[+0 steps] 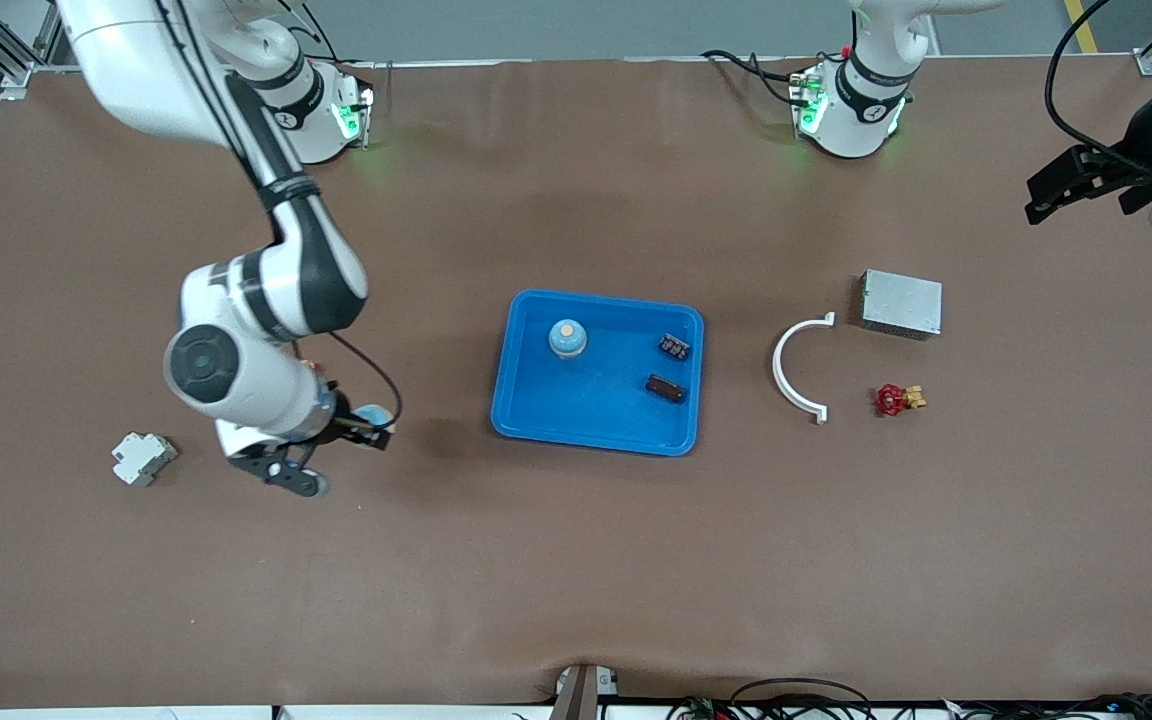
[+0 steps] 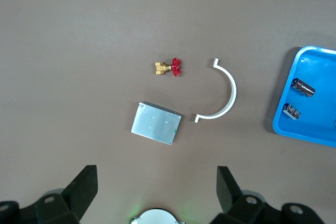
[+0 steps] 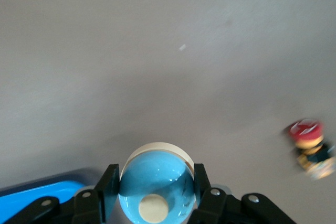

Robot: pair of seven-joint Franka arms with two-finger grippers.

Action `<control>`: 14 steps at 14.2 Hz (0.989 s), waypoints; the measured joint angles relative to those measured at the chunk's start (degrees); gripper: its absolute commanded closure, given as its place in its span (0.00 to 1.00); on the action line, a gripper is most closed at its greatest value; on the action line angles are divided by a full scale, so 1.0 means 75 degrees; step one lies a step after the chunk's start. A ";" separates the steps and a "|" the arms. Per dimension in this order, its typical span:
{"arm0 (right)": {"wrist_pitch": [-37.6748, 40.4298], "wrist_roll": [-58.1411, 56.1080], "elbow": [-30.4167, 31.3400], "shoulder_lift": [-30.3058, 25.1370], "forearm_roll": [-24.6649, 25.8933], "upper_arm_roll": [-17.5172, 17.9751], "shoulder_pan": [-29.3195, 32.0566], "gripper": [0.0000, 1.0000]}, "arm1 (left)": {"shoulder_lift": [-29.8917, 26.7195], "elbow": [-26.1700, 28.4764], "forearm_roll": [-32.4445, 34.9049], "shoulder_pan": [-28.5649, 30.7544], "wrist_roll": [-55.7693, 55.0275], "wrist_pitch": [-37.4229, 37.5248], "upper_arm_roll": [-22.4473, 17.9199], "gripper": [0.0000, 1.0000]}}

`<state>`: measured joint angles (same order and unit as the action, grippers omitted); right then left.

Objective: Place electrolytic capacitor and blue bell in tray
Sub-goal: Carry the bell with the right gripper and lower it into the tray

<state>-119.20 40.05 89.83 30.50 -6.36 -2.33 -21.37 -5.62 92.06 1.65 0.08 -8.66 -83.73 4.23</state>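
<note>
Brown and matte, the table (image 1: 576, 560) carries everything. The bright blue plastic tray (image 1: 596, 425), shallow with rounded corners and a raised rim, sits at its middle. My right arm bends down from its base, wrist turned toward the tray. My left arm waits high over the left arm's end of the table.

A flat grey metal box (image 1: 901, 303) lies toward that end. Between it and the tray is a thin white plastic half-ring (image 1: 786, 370). A grey-white blocky part (image 1: 143, 458) lies toward the right arm's end.

My right gripper (image 1: 373, 426) is clenched on a round, glossy blue bell (image 1: 373, 413) over bare table, beside the tray. The right wrist view shows the grip: black fingers (image 3: 109, 182) press both sides of the bell's dome. A second bell (image 1: 567, 338) already stands in the tray.

A small red-wheeled brass valve (image 1: 897, 399) lies nearer the front camera than the box. Two dark capacitors (image 1: 665, 388) lie in the tray, at its side toward the left arm's end.

My left gripper (image 1: 1034, 200) is released, its jaws spread wide. Its wrist view looks down on the box, half-ring and valve.
</note>
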 measured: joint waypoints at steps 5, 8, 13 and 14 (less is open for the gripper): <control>-0.0545 0.2108 -0.0026 0.0054 0.0003 0.0007 -0.1160 1.00 | 0.0008 0.0007 0.0000 -0.0002 0.0000 -0.0034 0.0001 0.00; -0.1223 0.3231 -0.0017 0.0484 0.0066 -0.0002 -0.1924 1.00 | 0.0008 0.0010 0.0000 -0.0004 0.0000 -0.0041 0.0002 0.00; -0.1493 0.4317 -0.0143 0.1075 0.0585 -0.0020 -0.2444 1.00 | 0.0009 0.0014 0.0000 -0.0007 0.0000 -0.0043 0.0021 0.00; -0.1491 0.4418 -0.0152 0.1080 0.0590 -0.0021 -0.2491 1.00 | 0.0009 0.0015 0.0000 -0.0011 0.0000 -0.0051 0.0039 0.00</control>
<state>-130.38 73.18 88.69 38.60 -1.93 -2.49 -40.06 -5.55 92.17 1.65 -0.01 -8.66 -84.11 4.53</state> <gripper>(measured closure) 0.383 0.000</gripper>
